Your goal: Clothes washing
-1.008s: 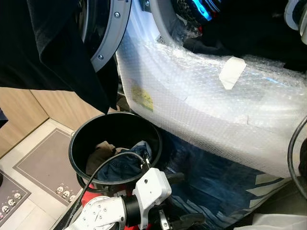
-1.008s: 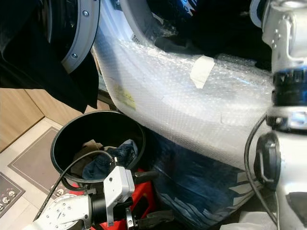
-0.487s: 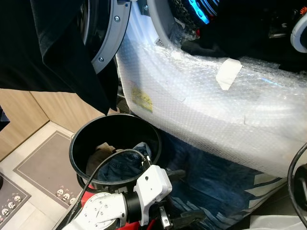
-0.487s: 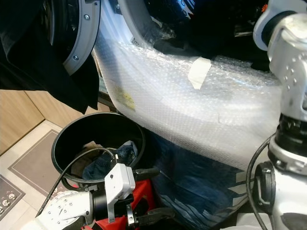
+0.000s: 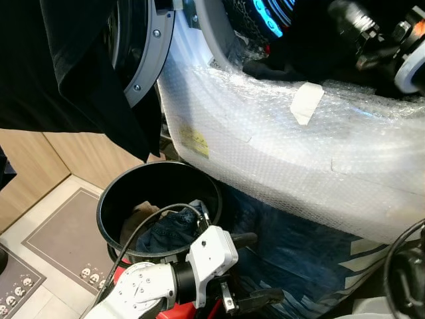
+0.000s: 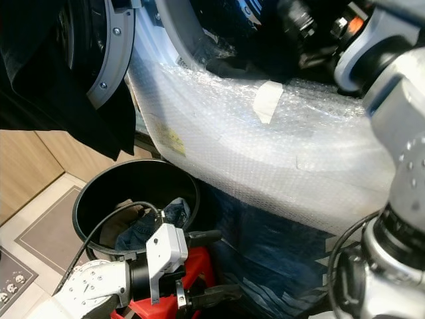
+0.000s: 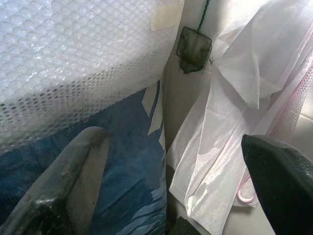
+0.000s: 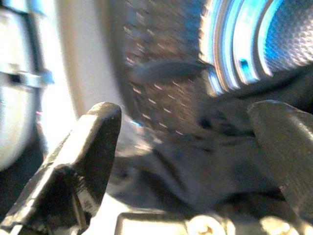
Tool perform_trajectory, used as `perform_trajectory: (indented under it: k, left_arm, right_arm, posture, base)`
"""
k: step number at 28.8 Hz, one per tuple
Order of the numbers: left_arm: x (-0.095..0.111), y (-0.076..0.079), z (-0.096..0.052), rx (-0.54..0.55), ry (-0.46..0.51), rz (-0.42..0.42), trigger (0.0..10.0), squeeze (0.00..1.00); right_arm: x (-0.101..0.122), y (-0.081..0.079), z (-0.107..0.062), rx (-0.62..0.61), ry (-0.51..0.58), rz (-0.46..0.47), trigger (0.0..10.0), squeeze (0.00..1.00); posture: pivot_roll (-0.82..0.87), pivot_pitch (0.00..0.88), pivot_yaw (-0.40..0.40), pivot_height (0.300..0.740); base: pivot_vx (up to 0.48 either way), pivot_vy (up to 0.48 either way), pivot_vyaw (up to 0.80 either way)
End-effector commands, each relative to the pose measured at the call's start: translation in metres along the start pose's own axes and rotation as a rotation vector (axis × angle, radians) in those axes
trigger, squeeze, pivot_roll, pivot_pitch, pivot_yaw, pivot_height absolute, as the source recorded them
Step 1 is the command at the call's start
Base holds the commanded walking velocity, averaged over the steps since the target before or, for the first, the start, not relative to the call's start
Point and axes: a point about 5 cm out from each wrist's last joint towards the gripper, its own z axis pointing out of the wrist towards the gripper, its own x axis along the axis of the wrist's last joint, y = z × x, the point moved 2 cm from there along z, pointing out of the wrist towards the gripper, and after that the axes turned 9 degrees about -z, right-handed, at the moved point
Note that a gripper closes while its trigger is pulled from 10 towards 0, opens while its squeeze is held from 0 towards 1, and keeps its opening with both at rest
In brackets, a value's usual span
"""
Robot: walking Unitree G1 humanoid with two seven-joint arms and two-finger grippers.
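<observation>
Here, in the left eye view, the right gripper (image 5: 345, 20) is far and to the right, at the mouth of the washing machine (image 5: 265, 126), whose front is wrapped in bubble wrap (image 5: 279, 153) patched with a strip of pale tape (image 5: 306, 104). A dark garment (image 5: 272, 66) lies over the lip of the opening, beneath the blue-lit drum (image 5: 265, 13). The round door (image 5: 143, 53) stands open to the left, with black cloth (image 5: 60, 73) hanging over it. Near and lower left, a round black bucket (image 5: 109, 199) holds denim clothes (image 5: 166, 229) and a tan piece (image 5: 136, 216). The left gripper (image 5: 255, 272) sits low, just right of the bucket, over a blue patterned sheet (image 5: 299, 246).

In the right eye view, the right arm reaches up toward the opening; the bucket's smooth glossy rim contrasts with the crumpled, bumpy wrap.

In the left wrist view, the left gripper's matte black fingers (image 7: 63, 186) are spread wide with nothing between them, facing the blue sheet, the wrap and a thin, translucent white plastic bag (image 7: 230, 122).

In the right wrist view, the right gripper's fingers (image 8: 78, 171) are parted and empty, aimed at the soft dark garment at the drum's perforated metal wall (image 8: 161, 73).

My judgement: the loading step is in hand. Next, the right gripper would need to push or lift the draped garment fully inside the drum, clear of the door seal.
</observation>
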Motion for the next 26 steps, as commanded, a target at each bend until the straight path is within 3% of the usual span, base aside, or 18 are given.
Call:
perform_trajectory:
  k: [1,2,3,6,7,15,20,24,26]
  left_arm:
    - [-0.004,-0.003,-0.002,0.011,-0.017,0.015,10.0,0.00]
    - [-0.004,-0.004,-0.003,0.012,-0.019,0.018,10.0,0.00]
    - [-0.006,-0.006,-0.003,0.013,-0.027,0.021,10.0,0.00]
    - [-0.007,-0.007,-0.004,0.013,-0.032,0.023,10.0,0.00]
    - [-0.009,-0.008,-0.004,0.015,-0.041,0.026,10.0,0.00]
    - [-0.032,-0.017,-0.019,0.003,-0.144,0.021,10.0,0.00]
    - [-0.052,-0.021,-0.026,-0.001,-0.228,0.011,10.0,0.00]
    - [-0.064,-0.021,-0.028,-0.008,-0.270,0.008,10.0,0.00]
    - [-0.079,-0.021,-0.029,-0.009,-0.312,0.003,10.0,0.00]
  right_arm:
    - [0.007,-0.011,-0.011,0.104,0.101,0.053,10.0,0.48]
    - [0.005,-0.017,-0.014,0.166,0.144,0.100,10.0,0.48]
    - [0.000,-0.022,-0.023,0.255,0.203,0.186,10.0,0.17]
    - [-0.003,-0.022,-0.028,0.287,0.220,0.226,10.0,0.17]
    - [-0.008,-0.024,-0.033,0.327,0.230,0.256,10.0,0.00]
    - [-0.058,-0.057,-0.081,0.651,0.158,0.421,10.0,0.00]
    - [-0.091,-0.070,-0.092,0.716,0.043,0.506,10.0,0.00]
    - [-0.104,-0.076,-0.099,0.741,0.003,0.543,10.0,0.00]
    - [-0.123,-0.083,-0.108,0.756,-0.053,0.579,10.0,0.00]
  posture:
    - [-0.18,0.142,0.033,0.740]
    - [-0.18,0.136,0.038,0.740]
    - [-0.17,0.132,0.041,0.740]
    - [-0.17,0.132,0.041,0.740]
    - [-0.17,0.122,0.045,0.740]
    - [-0.14,0.090,0.057,0.740]
    - [-0.13,0.070,0.060,0.740]
    - [-0.13,0.066,0.060,0.740]
    - [-0.12,0.054,0.059,0.740]
  base:
    - [0.000,0.000,0.00]
    - [0.000,0.000,0.00]
    - [0.000,0.000,0.00]
    - [0.000,0.000,0.00]
    - [0.000,0.000,0.00]
    - [0.000,0.000,0.00]
    - [0.000,0.000,0.00]
    - [0.000,0.000,0.00]
    - [0.000,0.000,0.00]
